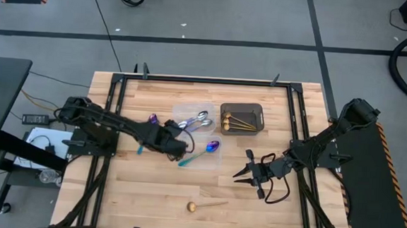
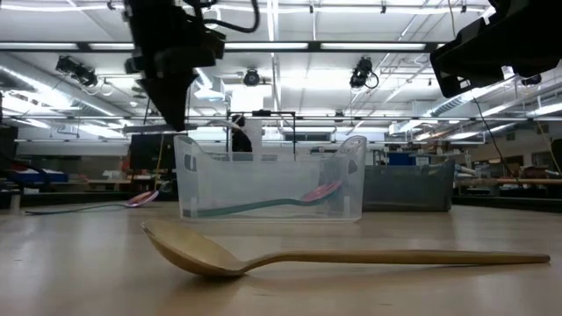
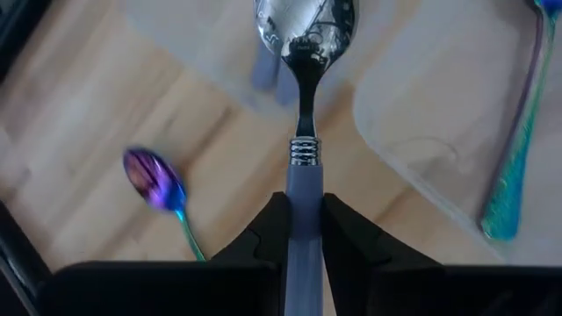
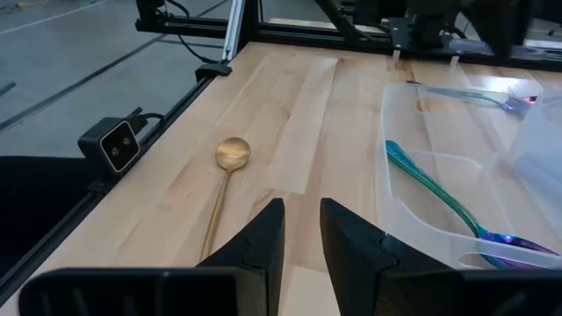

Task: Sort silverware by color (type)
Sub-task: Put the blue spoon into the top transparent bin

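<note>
My left gripper [image 1: 178, 145] [image 3: 305, 209] is shut on a silver spoon [image 3: 307, 35] with a pale blue handle, over the table's middle beside two clear tubs [image 1: 198, 111]. A purple spoon with a teal handle [image 3: 154, 180] lies on the wood next to it. Another teal-handled spoon [image 1: 202, 153] lies in the nearer clear tub [image 4: 413, 202]. Gold spoons lie in the dark tub [image 1: 242, 119], and one gold spoon [image 1: 193, 207] [image 4: 232, 154] lies on the table near the front edge. My right gripper [image 1: 248, 173] [image 4: 303, 219] hovers open at the right with nothing between its fingers. My left gripper pinches the spoon's pale blue handle [image 3: 304, 189] between its two fingers, just behind the ribbed silver collar. The fingers slant downward and grip across the handle. The bowl sticks out beyond the fingertips over a clear tub's edge, lifted off the wood.
The dark tub [image 2: 408, 189] stands at the far right of the tubs. Silver spoons [image 1: 202, 119] lie in the far clear tub. Black frame rails [image 1: 296, 134] run along the table's sides. Bare wood lies around the lone gold spoon [image 2: 351, 258].
</note>
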Controlling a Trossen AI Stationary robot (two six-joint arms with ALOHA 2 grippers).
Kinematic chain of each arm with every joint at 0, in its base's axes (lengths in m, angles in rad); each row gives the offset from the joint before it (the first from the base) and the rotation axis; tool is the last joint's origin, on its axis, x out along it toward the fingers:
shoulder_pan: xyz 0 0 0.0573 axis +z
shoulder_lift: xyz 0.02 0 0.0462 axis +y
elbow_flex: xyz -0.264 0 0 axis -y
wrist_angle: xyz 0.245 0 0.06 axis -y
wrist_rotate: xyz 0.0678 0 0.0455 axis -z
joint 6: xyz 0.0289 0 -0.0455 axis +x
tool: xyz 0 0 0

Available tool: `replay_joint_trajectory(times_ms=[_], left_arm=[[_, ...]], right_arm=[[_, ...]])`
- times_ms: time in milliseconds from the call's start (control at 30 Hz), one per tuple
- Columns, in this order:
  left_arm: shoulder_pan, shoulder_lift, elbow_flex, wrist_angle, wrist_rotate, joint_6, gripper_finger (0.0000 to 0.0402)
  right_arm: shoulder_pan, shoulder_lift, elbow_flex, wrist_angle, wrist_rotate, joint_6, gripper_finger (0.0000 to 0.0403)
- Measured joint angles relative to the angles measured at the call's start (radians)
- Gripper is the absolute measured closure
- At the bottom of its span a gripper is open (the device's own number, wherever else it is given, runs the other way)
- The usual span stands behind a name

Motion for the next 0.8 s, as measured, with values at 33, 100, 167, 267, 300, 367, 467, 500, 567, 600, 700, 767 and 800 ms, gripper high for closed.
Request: replay_joint_trajectory(times_ms=[33, 100, 167, 267, 300, 367, 467, 500, 567, 600, 700, 767, 800], left_arm=[[0.019, 0.000, 0.000, 0.015, -0.005, 0.033, 0.0347], [0.052, 0.000, 0.000, 0.052, -0.018, 0.103, 0.0347], [0.083, 0.000, 0.000, 0.085, -0.040, 0.175, 0.0347], [0.126, 0.000, 0.000, 0.175, -0.074, 0.281, 0.0347], [0.138, 0.000, 0.000, 0.209, -0.083, 0.317, 0.0347], [0.159, 0.000, 0.000, 0.283, -0.096, 0.394, 0.0347], [0.189, 0.000, 0.000, 0.378, -0.099, 0.511, 0.0347], [0.199, 0.005, 0.001, 0.407, -0.101, 0.538, 0.0347], [0.215, 0.016, 0.002, 0.449, -0.108, 0.590, 0.0347], [0.223, 0.024, 0.001, 0.452, -0.117, 0.610, 0.0347], [0.249, 0.067, 0.002, 0.485, -0.125, 0.668, 0.0347], [0.266, 0.102, 0.001, 0.491, -0.125, 0.703, 0.0346], [0.273, 0.118, 0.001, 0.495, -0.124, 0.711, 0.0346]], right_arm=[[0.000, 0.000, 0.000, 0.000, 0.000, -0.001, 0.0316], [0.000, 0.000, 0.000, 0.000, 0.000, 0.002, 0.0316], [0.000, 0.000, 0.000, 0.000, 0.000, 0.003, 0.0316], [0.000, 0.000, 0.000, 0.000, 0.000, 0.003, 0.0316], [0.000, 0.000, 0.000, 0.000, 0.000, 0.003, 0.0316], [0.000, 0.000, 0.000, 0.000, 0.000, 0.003, 0.0316], [0.000, 0.000, 0.000, 0.000, 0.000, 0.003, 0.0316], [0.000, 0.000, 0.000, 0.000, 0.000, 0.003, 0.0316], [0.000, 0.000, 0.000, 0.000, 0.000, 0.003, 0.0316], [0.000, 0.000, 0.000, 0.000, 0.000, 0.003, 0.0316], [0.000, 0.000, 0.000, -0.010, 0.000, 0.003, 0.0316], [0.000, 0.000, 0.000, -0.014, 0.000, 0.003, 0.0316], [0.000, 0.000, 0.000, -0.019, 0.000, 0.003, 0.0316]])
